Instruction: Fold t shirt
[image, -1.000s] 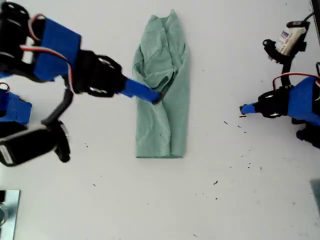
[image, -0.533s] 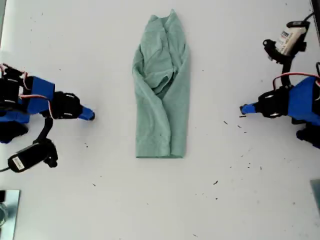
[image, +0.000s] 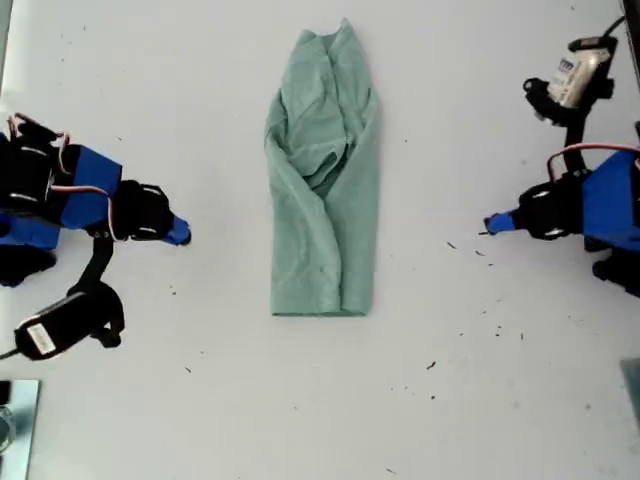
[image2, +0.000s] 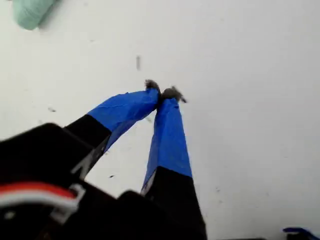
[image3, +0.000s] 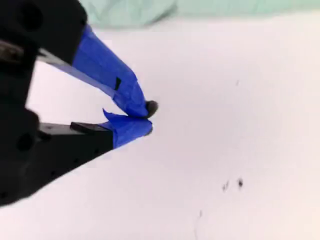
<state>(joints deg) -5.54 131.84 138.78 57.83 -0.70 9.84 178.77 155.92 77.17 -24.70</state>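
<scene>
The sage-green t shirt (image: 325, 180) lies flat on the white table as a long narrow strip, sides folded in, with rumpled folds in its upper half. The collar end points to the exterior view's top. My first gripper (image: 487, 226) is shut and empty, low over bare table at the exterior view's right, well clear of the cloth. Its blue fingertips meet in the first wrist view (image2: 161, 92), where only a corner of the shirt (image2: 30, 10) shows. My second gripper (image: 181, 236) is shut and empty at the exterior view's left. The shirt's edge (image3: 200, 7) lies beyond its closed tips (image3: 147, 117).
Dark specks (image: 431, 366) dot the white table (image: 300, 400) toward the exterior view's lower right and near my first gripper. A metal object (image: 15, 420) sits in the exterior view's lower left corner. Each arm's wrist camera sticks out beside it.
A second ago my second gripper's tip was on the shirt's middle. It has pulled back to the exterior view's left with nothing in it. The shirt has not shifted.
</scene>
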